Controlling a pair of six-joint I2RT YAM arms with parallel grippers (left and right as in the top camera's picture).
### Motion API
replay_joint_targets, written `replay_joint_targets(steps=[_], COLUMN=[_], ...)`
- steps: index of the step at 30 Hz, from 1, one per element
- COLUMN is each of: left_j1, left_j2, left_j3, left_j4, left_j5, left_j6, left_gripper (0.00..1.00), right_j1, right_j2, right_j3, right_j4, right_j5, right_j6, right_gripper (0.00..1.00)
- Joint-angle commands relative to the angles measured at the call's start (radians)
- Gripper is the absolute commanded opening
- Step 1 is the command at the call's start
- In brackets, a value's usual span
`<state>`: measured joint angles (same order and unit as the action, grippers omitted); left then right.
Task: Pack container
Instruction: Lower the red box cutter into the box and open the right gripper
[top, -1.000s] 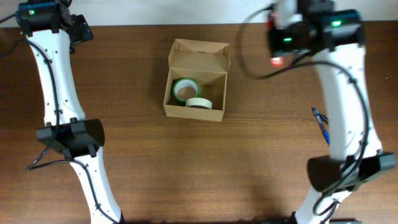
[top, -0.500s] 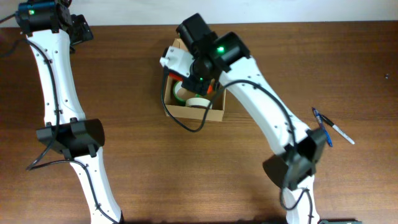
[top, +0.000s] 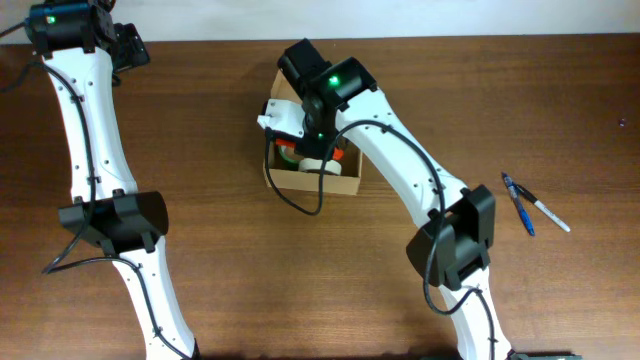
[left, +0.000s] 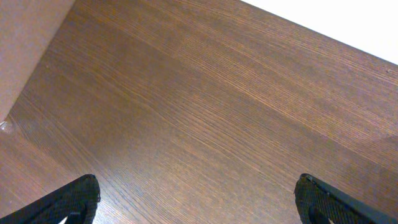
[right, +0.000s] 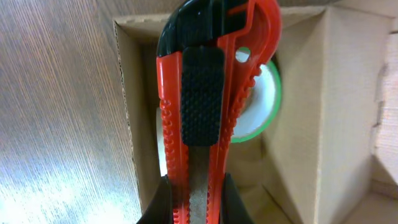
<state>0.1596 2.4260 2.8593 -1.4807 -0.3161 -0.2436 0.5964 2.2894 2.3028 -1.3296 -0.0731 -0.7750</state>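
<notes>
The box (top: 300, 182) sits open on the table (top: 300, 270), toward the far edge and a little left of centre. The right arm reaches across and covers most of the box from above.

The right gripper (right: 196, 208) is pinching a knife (right: 202, 106), a red utility cutter with a black ribbed slider. Its fingers (right: 163, 202) are pressed against the handle on both sides. In the wrist view the knife hangs over the box's open top, lengthwise along the opening, with the left wall (right: 134, 124) just beside it. Whether it touches anything inside cannot be told.

Under the knife, inside the box, lies a green roll (right: 266, 102) of tape (flat, its pale core facing up). A pale sliver shows left of the blade, too hidden to name.

The left gripper (left: 196, 186) is spread wide with nothing between its fingers (left: 68, 199). It hangs over bare wood at the table's far left corner, well apart from the box.

Two pens (top: 520, 202) lie on the table to the right, near each other and well away from the box.
</notes>
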Motion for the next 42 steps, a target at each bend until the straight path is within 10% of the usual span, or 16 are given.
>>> replay_joint_targets(steps=[1, 42], left_j1=[0.009, 0.009], left_j2=[0.014, 0.014], left_j3=[0.005, 0.005], left_j4=[-0.001, -0.001], left_j5=[0.006, 0.006], left_j6=[-0.010, -0.010], left_gripper=[1.00, 1.00], right_j1=[-0.004, -0.036], right_j2=[0.049, 0.092], right_j3=[-0.001, -0.096], right_j4=[-0.006, 0.098], right_j5=[-0.006, 0.074], right_j6=[-0.032, 0.030], right_gripper=[0.04, 0.04])
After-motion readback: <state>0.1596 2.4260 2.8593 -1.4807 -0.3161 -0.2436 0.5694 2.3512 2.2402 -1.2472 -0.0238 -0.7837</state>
